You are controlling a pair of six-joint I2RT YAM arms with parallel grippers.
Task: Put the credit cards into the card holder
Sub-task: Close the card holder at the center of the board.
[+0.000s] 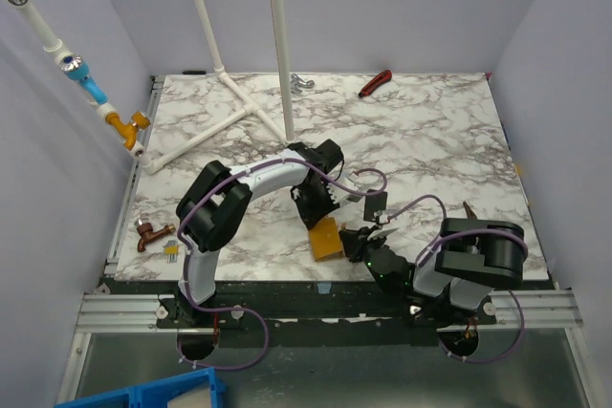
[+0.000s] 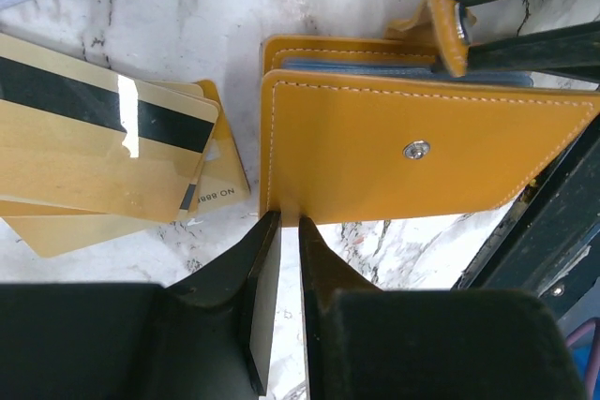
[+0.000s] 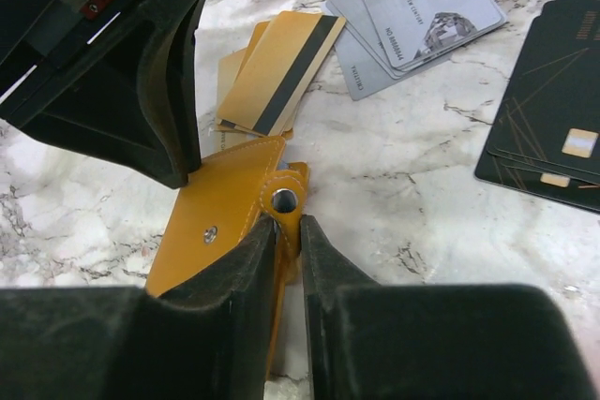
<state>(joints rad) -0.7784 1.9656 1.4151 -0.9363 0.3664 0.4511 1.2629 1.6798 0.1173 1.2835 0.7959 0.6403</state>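
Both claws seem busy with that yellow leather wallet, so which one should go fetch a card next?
Probably the left gripper: the gold-tan cards lie right beside it, while the right gripper pinches the yellow leather card holder's snap tab.

One card holder (image 2: pixel 412 161), perhaps three gold cards (image 2: pixel 94 147), three grey cards (image 3: pixel 412 11).

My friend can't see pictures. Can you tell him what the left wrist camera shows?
The left gripper pinches the edge of a mustard-yellow card holder on a marble table. Gold credit cards with a dark stripe lie beside it.

Left tool (image 2: pixel 289 231) pinches card holder (image 2: pixel 412 152) edge; gold credit cards (image 2: pixel 103 138) just beside it on marble counter (image 2: pixel 187 7).
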